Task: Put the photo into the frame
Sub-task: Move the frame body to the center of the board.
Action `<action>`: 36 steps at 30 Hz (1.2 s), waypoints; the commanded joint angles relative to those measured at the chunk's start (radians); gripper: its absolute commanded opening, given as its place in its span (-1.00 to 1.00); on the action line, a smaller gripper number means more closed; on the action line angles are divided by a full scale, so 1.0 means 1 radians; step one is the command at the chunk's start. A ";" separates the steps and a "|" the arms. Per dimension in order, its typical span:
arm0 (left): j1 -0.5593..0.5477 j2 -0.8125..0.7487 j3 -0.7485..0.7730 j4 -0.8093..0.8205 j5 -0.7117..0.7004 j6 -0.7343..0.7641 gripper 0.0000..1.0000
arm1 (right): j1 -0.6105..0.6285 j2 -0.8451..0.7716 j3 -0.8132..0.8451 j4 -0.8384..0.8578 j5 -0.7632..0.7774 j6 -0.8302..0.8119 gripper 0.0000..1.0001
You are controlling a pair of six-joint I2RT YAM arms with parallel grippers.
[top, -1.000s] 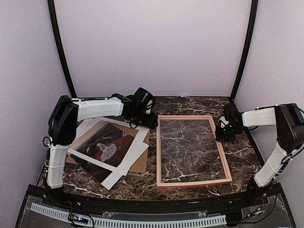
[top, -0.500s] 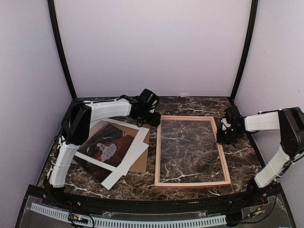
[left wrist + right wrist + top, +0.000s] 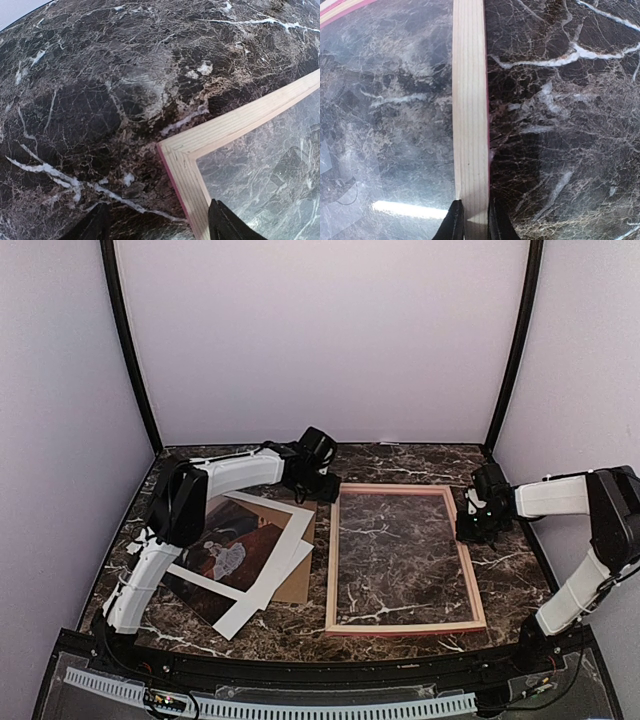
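The frame [image 3: 333,560], thin pink wood rails, lies flat on the marble right of centre. The photo [image 3: 250,530], dark reddish-brown with a white figure, lies face up at the left among white sheets. My left gripper [image 3: 325,490] hovers open at the frame's far left corner. In the left wrist view the left gripper [image 3: 160,227] has one finger outside the frame's side rail [image 3: 192,192] and one inside, neither touching it. My right gripper [image 3: 472,525] is at the right rail. In the right wrist view the right gripper [image 3: 472,222] is shut on that frame rail [image 3: 470,100].
A white mat [image 3: 265,595] and a brown cardboard board [image 3: 298,585] lie under and beside the photo. A clear sheet [image 3: 385,125] fills the frame's opening and reflects light. Enclosure walls and black posts [image 3: 130,350] ring the table.
My left gripper has moved right and farther back to the frame's far left corner and opened a little. The right gripper has tightened on the right rail, and the frame has turned slightly straighter.
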 commanded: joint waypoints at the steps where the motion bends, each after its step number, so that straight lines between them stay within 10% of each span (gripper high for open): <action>1: 0.000 0.020 0.056 -0.044 -0.026 0.014 0.39 | -0.002 0.019 -0.028 -0.037 -0.012 0.019 -0.68; 36: -0.010 0.030 0.092 -0.150 -0.073 -0.065 0.37 | -0.003 0.014 -0.019 -0.034 -0.040 0.013 -0.67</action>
